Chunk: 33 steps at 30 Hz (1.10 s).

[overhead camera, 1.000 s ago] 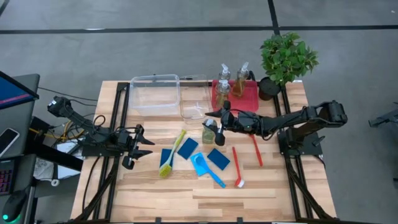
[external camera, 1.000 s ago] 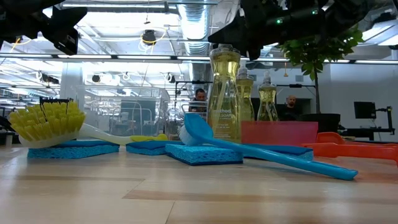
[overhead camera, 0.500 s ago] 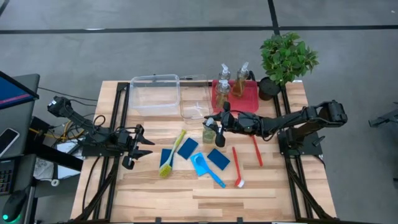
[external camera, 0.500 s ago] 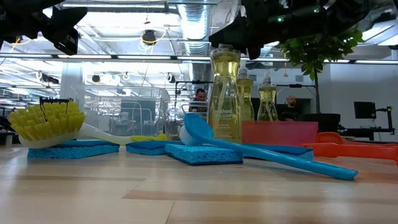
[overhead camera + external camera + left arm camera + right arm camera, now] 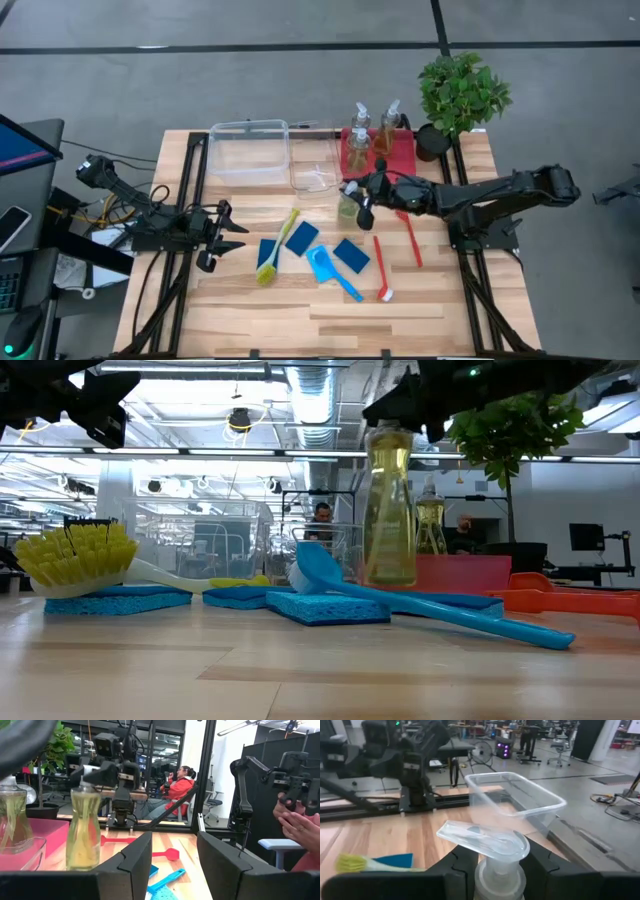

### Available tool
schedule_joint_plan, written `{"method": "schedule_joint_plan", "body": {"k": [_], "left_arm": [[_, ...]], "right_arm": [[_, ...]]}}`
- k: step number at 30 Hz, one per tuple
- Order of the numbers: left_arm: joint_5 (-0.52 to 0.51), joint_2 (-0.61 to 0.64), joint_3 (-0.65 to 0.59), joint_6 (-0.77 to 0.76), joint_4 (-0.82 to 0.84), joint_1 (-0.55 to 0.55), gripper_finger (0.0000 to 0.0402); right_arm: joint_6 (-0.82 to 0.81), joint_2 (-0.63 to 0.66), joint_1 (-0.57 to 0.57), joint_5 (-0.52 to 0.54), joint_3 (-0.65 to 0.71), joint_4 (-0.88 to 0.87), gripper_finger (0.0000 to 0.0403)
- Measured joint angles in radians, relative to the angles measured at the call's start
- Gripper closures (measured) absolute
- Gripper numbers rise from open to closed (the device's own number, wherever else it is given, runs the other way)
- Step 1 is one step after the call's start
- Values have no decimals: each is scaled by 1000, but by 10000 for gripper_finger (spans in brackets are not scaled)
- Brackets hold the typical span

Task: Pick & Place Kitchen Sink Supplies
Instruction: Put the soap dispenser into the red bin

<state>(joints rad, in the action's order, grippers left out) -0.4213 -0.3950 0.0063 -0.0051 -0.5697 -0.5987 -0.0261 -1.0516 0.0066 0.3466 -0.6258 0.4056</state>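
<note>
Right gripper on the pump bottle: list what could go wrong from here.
1. The right gripper is shut on the pump bottle just under its pump head, so the liquid-filled body hangs below and may swing or slip.
2. The small clear bin sits close beside it; a low carry could clip its rim.
3. The other bottles on the red tray stand crowded together, so a bottle set down among them could knock one over.

The left gripper waits open.
</note>
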Motion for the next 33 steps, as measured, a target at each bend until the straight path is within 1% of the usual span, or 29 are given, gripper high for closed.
{"method": "schedule_joint_plan", "body": {"k": [4,11,15,19,24,28,33], "left_arm": [[0,0,0,0,0,0,243],[0,0,0,0,0,0,243],[0,0,0,0,0,0,243],[0,0,0,0,0,0,243],[0,0,0,0,0,0,243],[0,0,0,0,0,0,243],[0,0,0,0,0,0,243]], "right_arm": [[-23,73,-1,11,0,-51,307],[-28,211,0,91,0,-161,298],[-12,278,-8,130,0,-182,307],[10,330,-32,177,0,-190,303],[24,360,-91,205,0,-212,300],[33,360,-150,223,0,-219,306],[63,344,-236,239,0,-219,297]]}}
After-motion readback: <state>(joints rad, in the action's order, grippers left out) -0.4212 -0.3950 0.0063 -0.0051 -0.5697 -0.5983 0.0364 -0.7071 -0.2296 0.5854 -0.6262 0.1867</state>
